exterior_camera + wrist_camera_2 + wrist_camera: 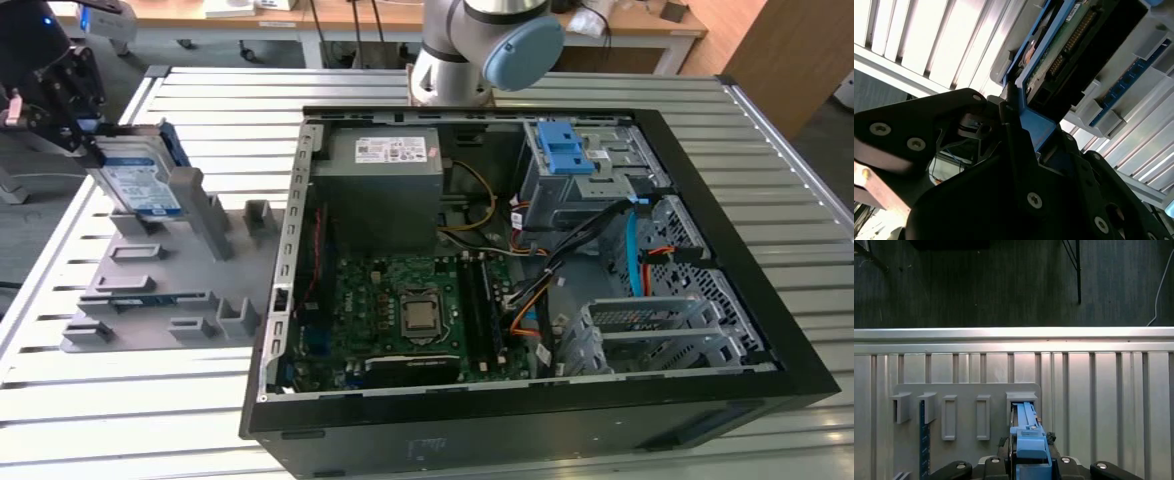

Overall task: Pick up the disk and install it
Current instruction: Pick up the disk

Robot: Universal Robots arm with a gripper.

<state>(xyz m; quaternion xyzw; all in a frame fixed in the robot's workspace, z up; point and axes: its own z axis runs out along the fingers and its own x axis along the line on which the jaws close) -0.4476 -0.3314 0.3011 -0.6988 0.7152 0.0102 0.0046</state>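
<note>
**Me:** Claw (91,140) at the exterior view's far left, pinching the disk (140,180) by the top end of its blue carrier frame. In the second wrist view the fingers (1016,145) sit either side of that blue edge, flat against it.

**Observer:** Why hold the frame and not the drive body?

**Me:** My guess is that the frame end is the part standing proud of the grey holder (174,290). Gripping plastic also spares the label face and the circuit side.

**Observer:** Where is the disk?

**Me:** Upright, leaning a little, lower end at the holder's end slot (1021,399). I cannot tell whether it has cleared the slot or sits in it. The holder rests on the slatted counter (134,420), just beside the open computer case (747,400).

**Observer:** And the case?

**Me:** On its side, panel off, well apart from my claw. The grey drive bay (561,195) with its blue latch bracket (563,150) is at the far corner, and the disk is nowhere near it. Install not yet done. I judge this the pick-up stage.
</note>
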